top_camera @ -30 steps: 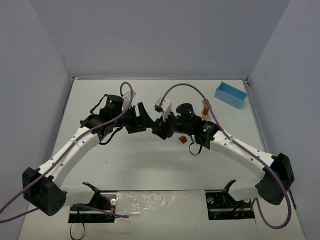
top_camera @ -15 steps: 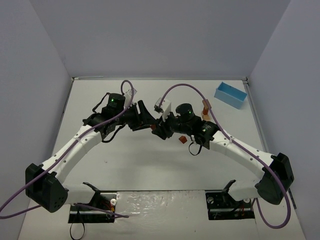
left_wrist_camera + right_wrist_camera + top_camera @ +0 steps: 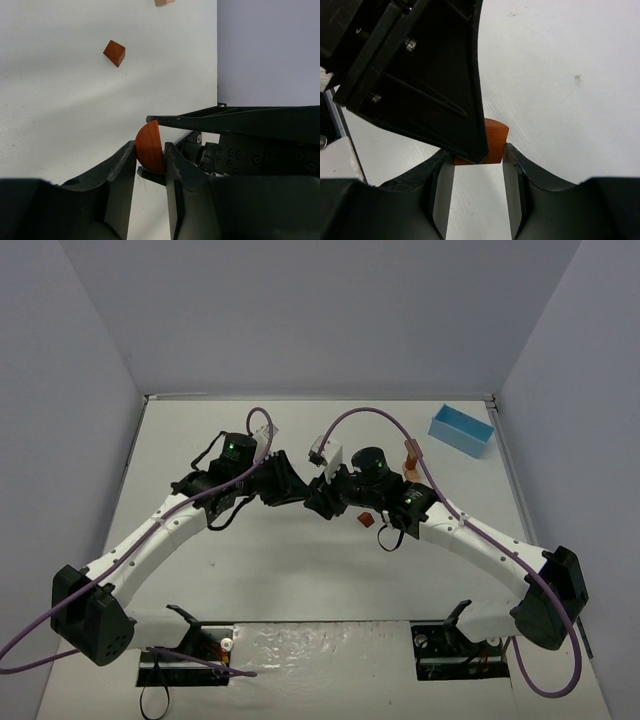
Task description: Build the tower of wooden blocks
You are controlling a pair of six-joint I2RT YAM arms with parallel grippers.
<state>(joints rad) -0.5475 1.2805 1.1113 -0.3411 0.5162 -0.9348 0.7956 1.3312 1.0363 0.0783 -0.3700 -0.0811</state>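
- Round-topped block (image 3: 148, 142): reddish, caught mid-table where both arms meet; not yet on the stack.
- Left gripper (image 3: 151, 150): fingers pressed against either side of that block.
- Right gripper (image 3: 476, 151): fingers flanking the same block; firm pinch or loose, cannot tell.
- Wood block tower (image 3: 410, 453): short orange-tan stack, just behind the right arm, near the blue box (image 3: 461, 430).
- Wedge block (image 3: 367, 519): loose on the table (image 3: 280, 565), apart from the stack.
- Progress, as judged: partly built; at least two pieces left.
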